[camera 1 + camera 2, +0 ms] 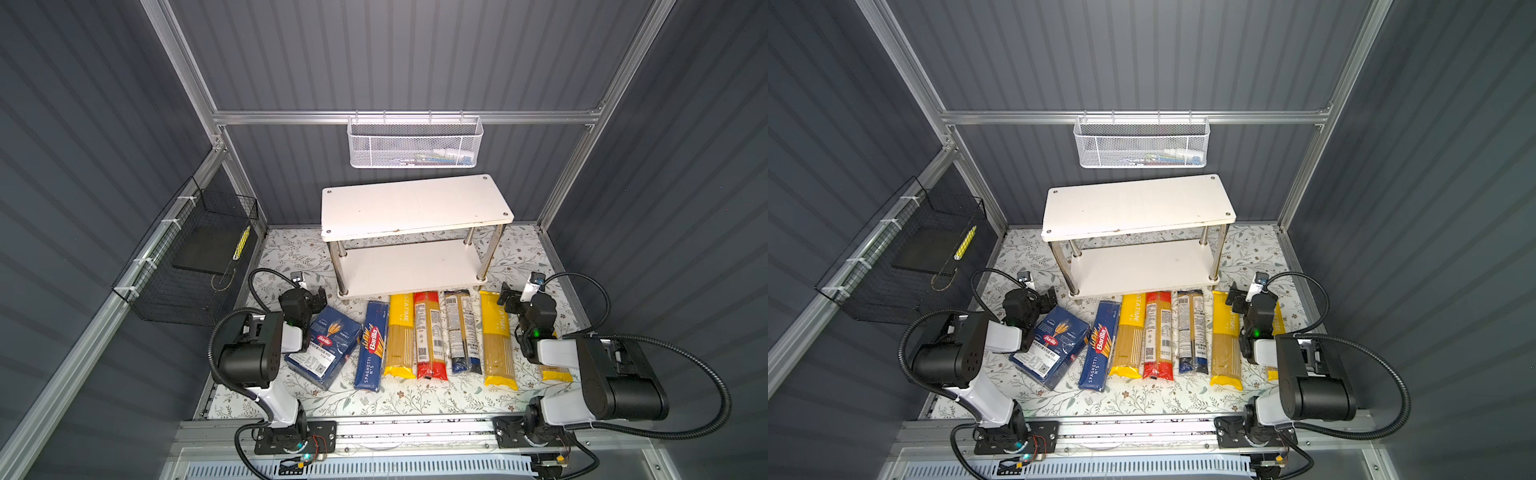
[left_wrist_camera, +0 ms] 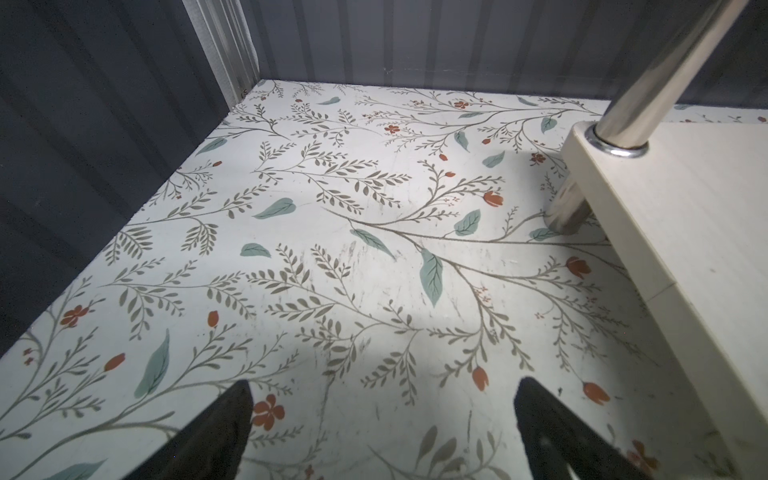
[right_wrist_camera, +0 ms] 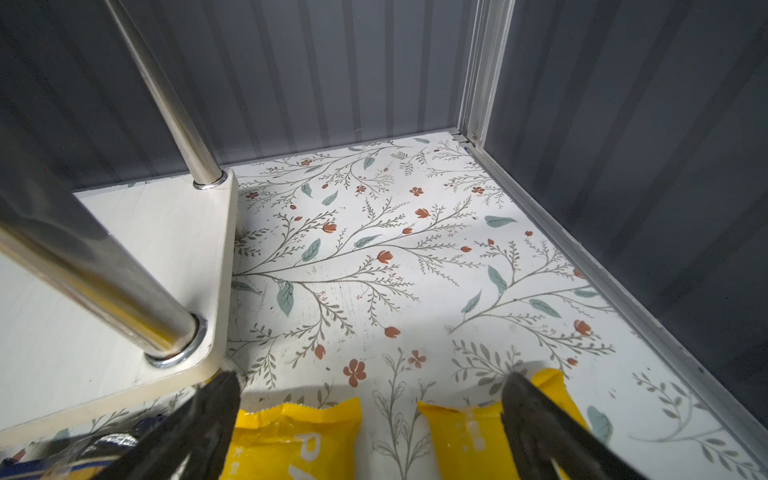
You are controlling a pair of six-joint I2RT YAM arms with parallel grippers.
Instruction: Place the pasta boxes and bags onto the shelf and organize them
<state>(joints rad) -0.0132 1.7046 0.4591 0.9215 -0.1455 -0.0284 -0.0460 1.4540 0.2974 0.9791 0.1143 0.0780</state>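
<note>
Right gripper [image 3: 370, 378] spread wide — shelf [image 3: 145, 232] beside, yellow bags [image 3: 299, 432] beneath.

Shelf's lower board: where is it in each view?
Top view: lower board at centre, under the top board.
Top view: lower board at centre too.
Left wrist: lower board, one corner with a chrome post.
Right wrist: lower board, one end with two posts.
Shared landmark: floral tabletop.

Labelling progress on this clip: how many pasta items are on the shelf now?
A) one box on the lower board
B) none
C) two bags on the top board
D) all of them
B: both boards of the shelf are bare; the boxes and bags lie in a row on the table in front of it.
</note>
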